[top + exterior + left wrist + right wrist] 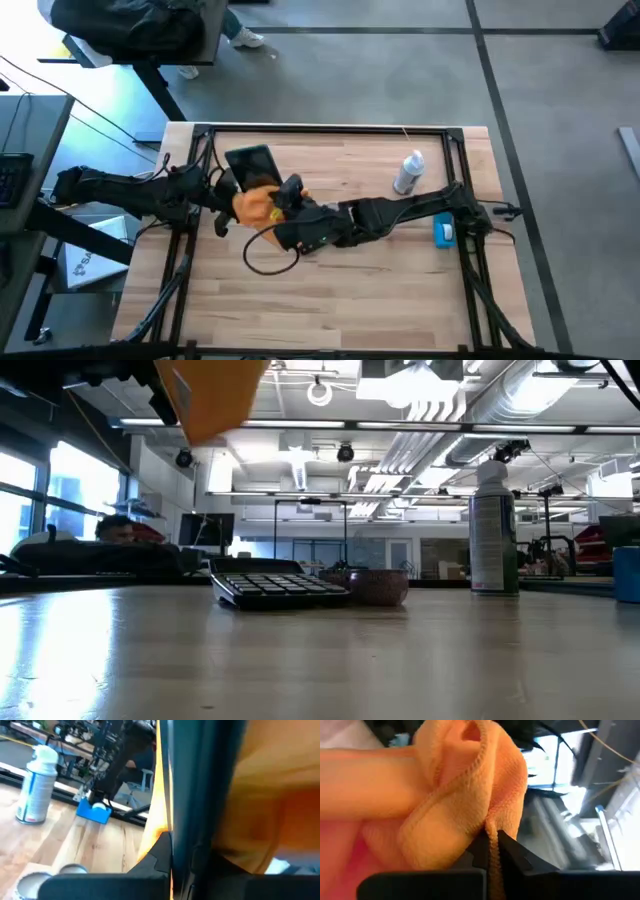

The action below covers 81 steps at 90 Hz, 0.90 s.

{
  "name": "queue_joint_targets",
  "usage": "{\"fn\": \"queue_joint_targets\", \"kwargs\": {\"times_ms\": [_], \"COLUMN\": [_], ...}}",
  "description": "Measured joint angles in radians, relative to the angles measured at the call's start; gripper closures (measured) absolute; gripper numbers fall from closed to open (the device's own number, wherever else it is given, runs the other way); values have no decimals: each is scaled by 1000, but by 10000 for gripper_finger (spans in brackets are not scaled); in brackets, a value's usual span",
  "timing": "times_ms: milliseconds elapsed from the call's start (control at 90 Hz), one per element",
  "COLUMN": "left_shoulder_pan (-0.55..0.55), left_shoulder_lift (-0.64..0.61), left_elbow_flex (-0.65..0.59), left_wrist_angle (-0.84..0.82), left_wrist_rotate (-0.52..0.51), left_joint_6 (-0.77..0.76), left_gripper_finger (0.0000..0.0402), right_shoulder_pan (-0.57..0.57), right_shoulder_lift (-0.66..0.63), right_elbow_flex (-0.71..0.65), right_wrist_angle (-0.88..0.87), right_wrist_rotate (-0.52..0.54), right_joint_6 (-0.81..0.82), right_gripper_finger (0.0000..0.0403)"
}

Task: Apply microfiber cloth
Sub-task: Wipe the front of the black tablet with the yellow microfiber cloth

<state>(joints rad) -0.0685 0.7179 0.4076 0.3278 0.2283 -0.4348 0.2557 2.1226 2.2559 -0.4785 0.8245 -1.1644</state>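
Soft bright orange microfiber cloth [255, 203] held aloft near black calculator [252, 163], pinched in right gripper [490, 847], left gripper [222, 190] alongside, jaw state unclear.

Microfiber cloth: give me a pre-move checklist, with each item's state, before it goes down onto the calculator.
1. Right gripper pinching the microfiber cloth: ok, fingers closed on its edge.
2. Left gripper holding the cloth: cannot tell.
3. Cloth lifted off the table: ok, it hangs high in the low view.
4. Calculator flat on the table: ok.
5. Spray can clear of the cloth: ok, upright, well aside.
6. Blue object clear: ok.
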Motion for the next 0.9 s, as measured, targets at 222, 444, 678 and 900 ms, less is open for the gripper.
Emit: {"fn": "queue_joint_targets", "kwargs": {"times_ms": [222,444,678,900], "left_shoulder_pan": [-82,-169,-220,-276], "left_shoulder_lift": [116,172,165,134], "left_elbow_flex": [0,-1,-3,0], "left_wrist_angle": [28,77,60,47], "left_wrist_rotate": [-42,-116,-133,-137], "left_joint_6": [1,-20,29,35], "left_gripper_finger": [396,396,396,396], "right_shoulder_pan": [-28,-46,-43,-34], "right_shoulder_lift": [-3,-3,-17,-131], "right_elbow_flex": [0,0,0,-1], "right_wrist_angle": [83,92,40,-260], "right_wrist_rotate": [25,119,276,299], "right_joint_6": [-101,-137,-178,171], "right_gripper_finger": [403,403,403,403]}}
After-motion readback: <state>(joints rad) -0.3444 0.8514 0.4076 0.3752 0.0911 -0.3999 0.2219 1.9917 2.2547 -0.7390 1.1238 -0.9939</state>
